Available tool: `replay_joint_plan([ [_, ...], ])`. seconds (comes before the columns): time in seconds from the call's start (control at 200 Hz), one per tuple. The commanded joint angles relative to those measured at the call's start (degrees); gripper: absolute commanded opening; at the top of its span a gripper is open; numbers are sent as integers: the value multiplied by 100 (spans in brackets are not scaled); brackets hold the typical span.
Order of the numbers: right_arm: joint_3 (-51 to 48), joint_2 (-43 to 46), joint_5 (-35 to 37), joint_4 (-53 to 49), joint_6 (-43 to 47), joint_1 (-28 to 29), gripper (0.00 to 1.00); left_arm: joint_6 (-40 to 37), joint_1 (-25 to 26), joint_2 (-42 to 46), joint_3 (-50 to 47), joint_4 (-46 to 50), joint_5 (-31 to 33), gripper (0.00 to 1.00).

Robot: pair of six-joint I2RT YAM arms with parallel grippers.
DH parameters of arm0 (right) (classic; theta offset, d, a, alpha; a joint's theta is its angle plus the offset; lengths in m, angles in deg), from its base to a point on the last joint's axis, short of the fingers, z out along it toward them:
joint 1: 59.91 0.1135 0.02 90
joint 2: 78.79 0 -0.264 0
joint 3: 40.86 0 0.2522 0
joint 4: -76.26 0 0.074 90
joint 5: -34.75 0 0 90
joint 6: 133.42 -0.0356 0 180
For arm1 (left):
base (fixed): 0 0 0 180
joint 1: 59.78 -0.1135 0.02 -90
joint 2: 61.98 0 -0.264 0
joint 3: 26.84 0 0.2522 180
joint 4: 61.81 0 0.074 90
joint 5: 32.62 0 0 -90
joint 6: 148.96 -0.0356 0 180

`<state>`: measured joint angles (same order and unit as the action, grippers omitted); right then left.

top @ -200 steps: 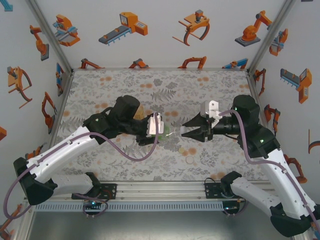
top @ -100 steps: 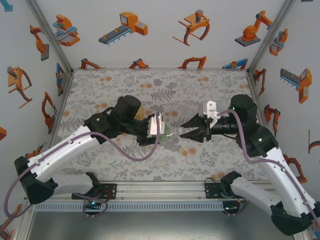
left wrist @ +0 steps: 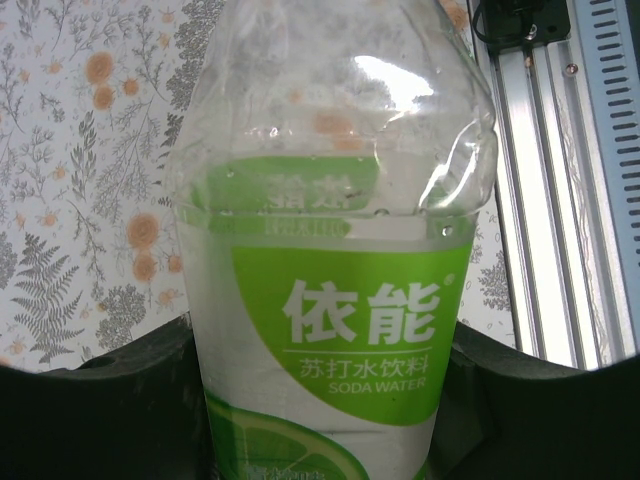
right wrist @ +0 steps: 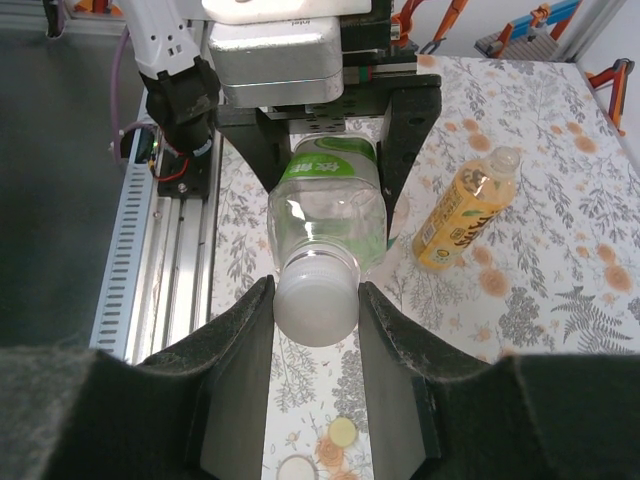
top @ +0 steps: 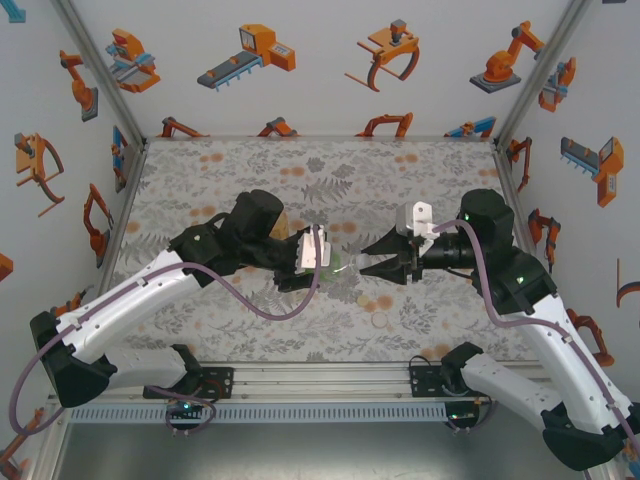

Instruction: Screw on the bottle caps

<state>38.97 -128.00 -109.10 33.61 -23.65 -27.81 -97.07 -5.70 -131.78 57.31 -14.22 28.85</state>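
Floral tablecloth point(top: 400, 170); wall with orange robot pictures point(top: 320, 60); aluminium rail point(top: 320, 378) at near edge.

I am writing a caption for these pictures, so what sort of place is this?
Probably a robot test enclosure in a lab: white walls printed with orange robot cartoons, aluminium frame posts, and a floral table with a metal mounting rail.

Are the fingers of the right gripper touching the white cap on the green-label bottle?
Touching. In the right wrist view, the white cap of the green-label bottle sits pinched between both fingers of the right gripper, no gap on either side.
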Motion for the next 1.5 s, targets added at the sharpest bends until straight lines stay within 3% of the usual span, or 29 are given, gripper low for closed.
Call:
replay_joint_plan([
  [0.0,-28,21,27,-16,141,66,11,51,41,68,107,-229,-148,0],
  [1.292,-260,-9,-132,290,-65,296,3,155,41,31,80,-498,-566,0],
  [1.497,-375,84,252,590,-603,306,0,202,40,107,-31,-763,-297,0],
])
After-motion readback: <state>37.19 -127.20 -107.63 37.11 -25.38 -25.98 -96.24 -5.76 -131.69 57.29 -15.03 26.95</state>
